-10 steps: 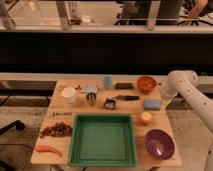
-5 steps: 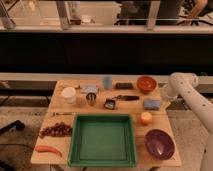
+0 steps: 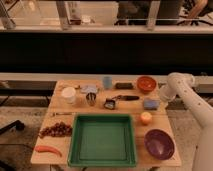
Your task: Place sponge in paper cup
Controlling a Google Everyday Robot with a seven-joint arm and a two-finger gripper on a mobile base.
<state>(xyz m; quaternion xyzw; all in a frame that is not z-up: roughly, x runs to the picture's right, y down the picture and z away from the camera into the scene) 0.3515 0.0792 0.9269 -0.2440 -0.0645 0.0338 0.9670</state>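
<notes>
Sponge [image 3: 150, 104] on worktop [image 3: 60, 150] just beside the pincer [image 3: 161, 96], its grip state impossible to tell, paper cup [image 3: 68, 95] well apart

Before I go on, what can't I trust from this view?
Camera view, gripper at the table's right edge by the sponge: contact between them too small to tell.
Camera view, paper cup at the table's left: whether anything lies inside, too small to tell.
Camera view, arm: lower part cut off by the right edge.
</notes>
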